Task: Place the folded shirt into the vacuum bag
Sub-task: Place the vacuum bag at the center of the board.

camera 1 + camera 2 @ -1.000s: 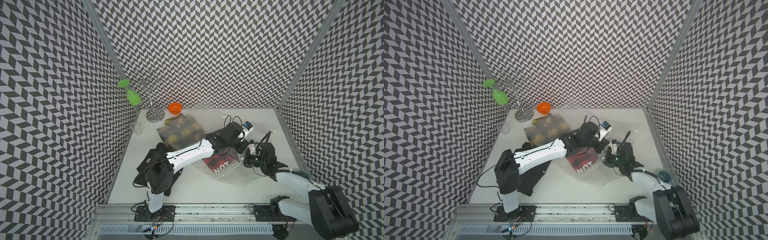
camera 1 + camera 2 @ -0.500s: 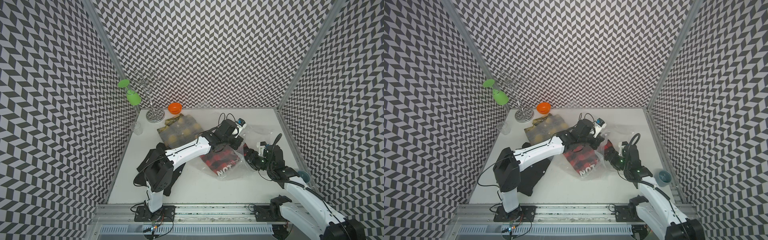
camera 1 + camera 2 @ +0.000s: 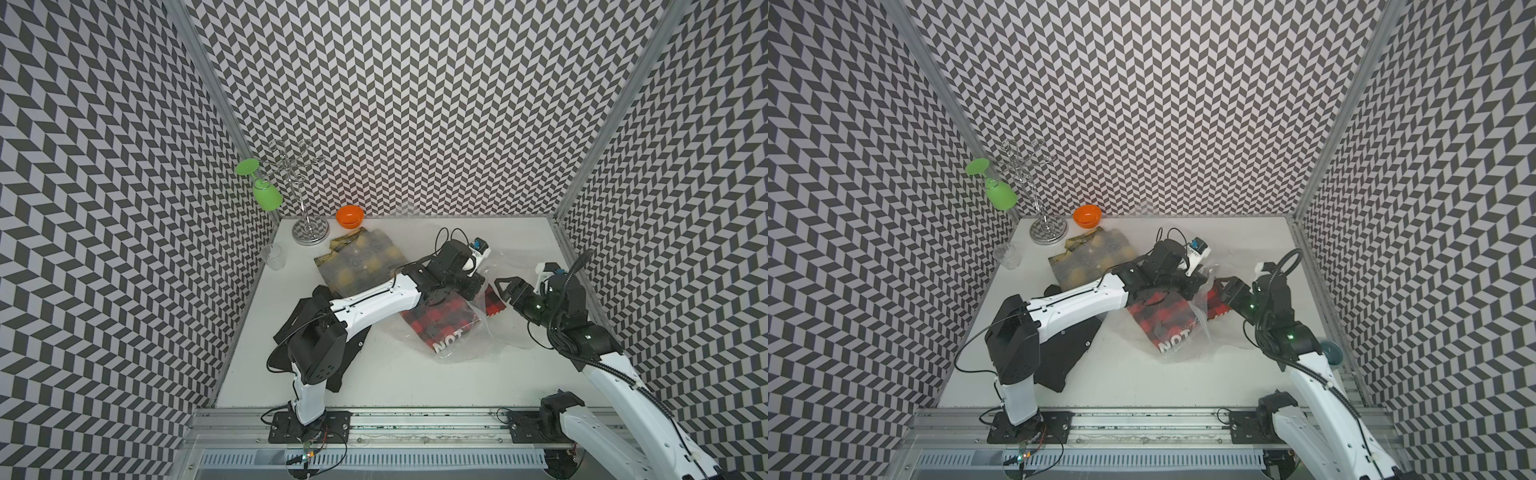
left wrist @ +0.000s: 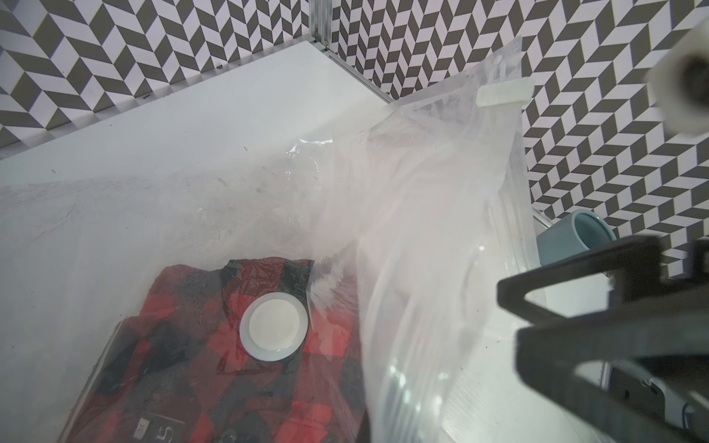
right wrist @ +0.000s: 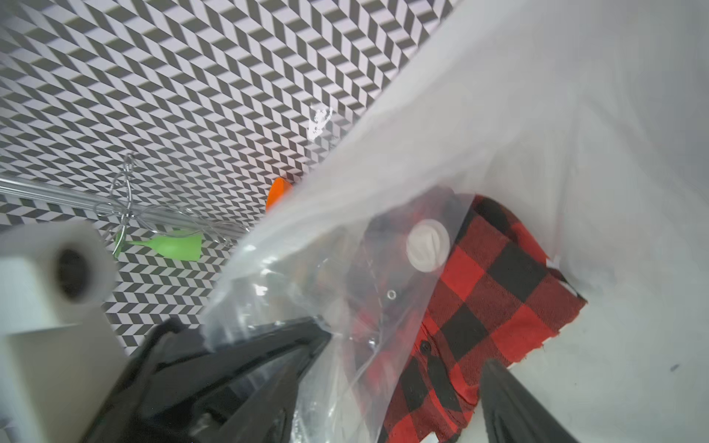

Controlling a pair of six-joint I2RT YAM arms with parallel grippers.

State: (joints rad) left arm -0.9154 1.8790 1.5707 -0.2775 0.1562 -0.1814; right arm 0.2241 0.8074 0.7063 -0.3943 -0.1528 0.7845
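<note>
The folded shirt (image 3: 446, 322) is red and black plaid and lies mostly inside the clear vacuum bag (image 3: 469, 353) at mid table. One plaid end (image 5: 510, 307) sticks out of the bag's mouth. The bag's round white valve (image 4: 273, 330) rests on the shirt, and its white zip slider (image 4: 504, 94) hangs on the raised edge. My left gripper (image 3: 473, 286) is shut on the bag's upper film and holds it lifted above the shirt. My right gripper (image 5: 406, 349) is open at the bag's mouth, with its fingers empty above the plaid end.
A second bag with yellow-patterned cloth (image 3: 357, 262) lies behind the left arm. A black garment (image 3: 316, 332) lies under that arm. An orange bowl (image 3: 350, 216), a metal rack (image 3: 305, 199) with a green glass (image 3: 268, 197) and a clear cup (image 3: 272, 255) stand at the back left. A teal cup (image 3: 1331, 353) sits on the table at its right edge.
My right arm has risen and its gripper has shifted a little toward the back, its jaws now wider. The shirt has turned slightly inside the bag. The left gripper has stayed shut on the film.
</note>
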